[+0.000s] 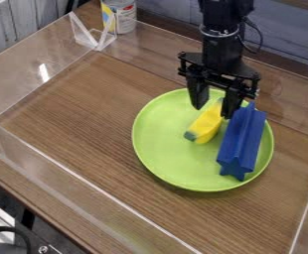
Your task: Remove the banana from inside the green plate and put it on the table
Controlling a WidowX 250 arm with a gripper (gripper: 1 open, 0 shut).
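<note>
A small yellow banana [205, 125] lies inside the lime-green plate [164, 149], right of the plate's middle, beside a blue ridged block [243, 142]. My black gripper [214, 102] hangs straight down over the banana's upper end. Its two fingers stand apart, one on each side of that end, with nothing clamped between them. The brown wood-grain table [77, 109] lies under the plate.
Clear acrylic walls [24, 69] ring the tabletop. A white bottle with a yellow label [117, 14] and a clear stand [87, 33] sit beyond the far wall. Bare wood stretches left of the plate and in front of it.
</note>
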